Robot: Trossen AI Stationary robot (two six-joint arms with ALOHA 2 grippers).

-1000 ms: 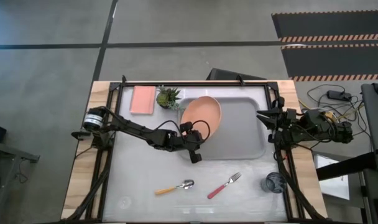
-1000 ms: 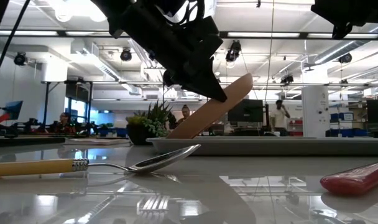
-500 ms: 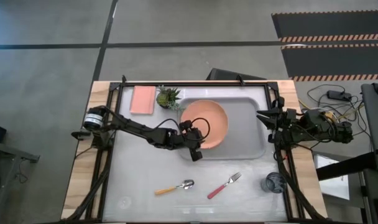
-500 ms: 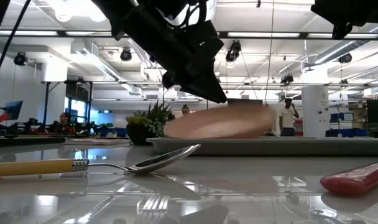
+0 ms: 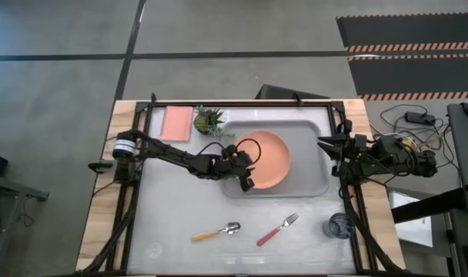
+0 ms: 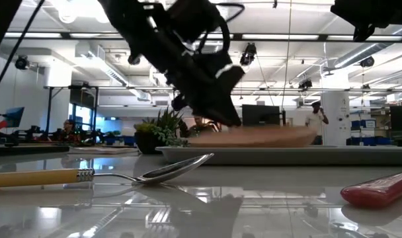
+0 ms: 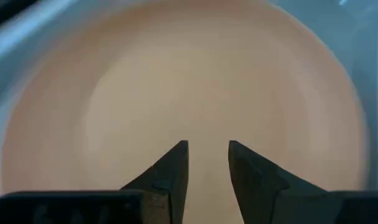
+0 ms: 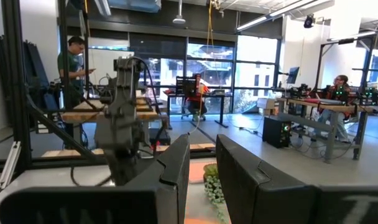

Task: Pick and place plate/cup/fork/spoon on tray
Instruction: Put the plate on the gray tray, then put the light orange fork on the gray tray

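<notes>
The salmon-orange plate lies flat on its underside inside the light grey tray. My left gripper hovers over the plate's near-left rim, open, with nothing between its fingers; the left wrist view looks down past them onto the plate. On the table in front of the tray lie the orange-handled spoon and the pink-red-handled fork. The dark cup stands at the near right. My right gripper waits by the tray's right rim, open and holding nothing.
A pink rectangular pad and a small potted plant sit at the far left, beside the tray's far-left corner. People stand in the room beyond the table. Bare table lies left of the spoon.
The plate stood tilted on its edge at my left gripper a second ago. It has tipped down and now lies flat in the tray. My left gripper has shifted slightly toward the table's far edge and stays over the plate's near-left rim.
</notes>
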